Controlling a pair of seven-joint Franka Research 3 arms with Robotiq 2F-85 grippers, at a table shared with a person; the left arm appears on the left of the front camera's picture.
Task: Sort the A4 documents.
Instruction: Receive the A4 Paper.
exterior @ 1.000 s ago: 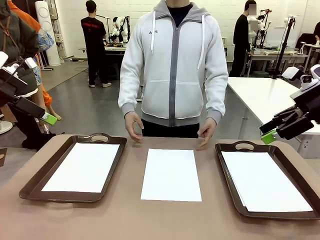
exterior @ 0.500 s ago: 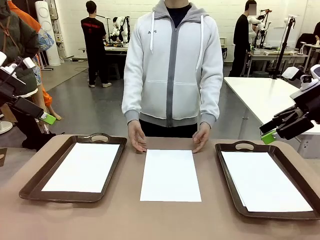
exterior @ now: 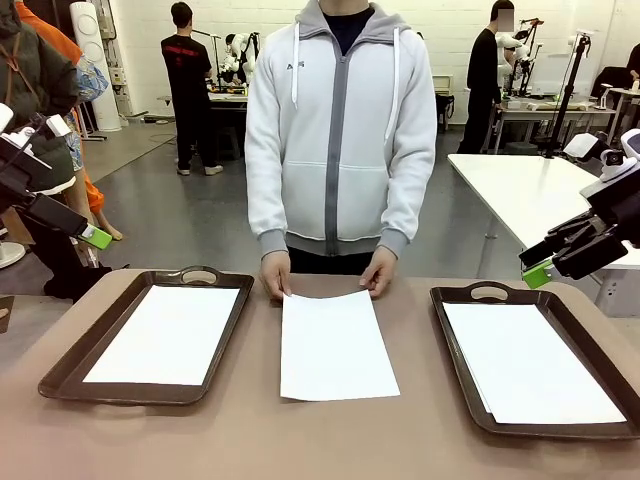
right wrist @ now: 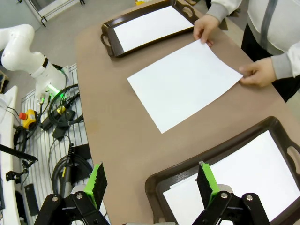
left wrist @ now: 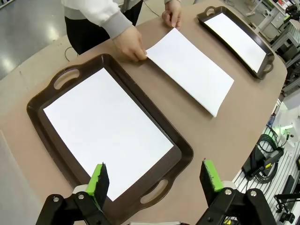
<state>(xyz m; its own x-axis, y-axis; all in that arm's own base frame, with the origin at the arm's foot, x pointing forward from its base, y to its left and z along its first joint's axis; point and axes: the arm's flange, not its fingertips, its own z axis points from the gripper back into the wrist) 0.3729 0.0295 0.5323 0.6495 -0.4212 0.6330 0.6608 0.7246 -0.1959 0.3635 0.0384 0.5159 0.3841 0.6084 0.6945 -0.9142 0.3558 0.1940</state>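
Left gripper (left wrist: pixel 154 180): fingers spread wide, holding nothing, hovering above the near edge of the left tray (left wrist: pixel 42 89). Right gripper (right wrist: pixel 152 183): fingers likewise fully apart and empty, above the right tray (right wrist: pixel 197 159). Each tray carries an A4 sheet (exterior: pixel 170 332) (exterior: pixel 528 360) lying flat inside its rim. A third sheet (exterior: pixel 335 345) lies on the brown table (exterior: pixel 250 430) between the trays. At 12 o'clock, the person's two hands (exterior: pixel 275 275) (exterior: pixel 379 272) pinch its far corners, which curl upward slightly.
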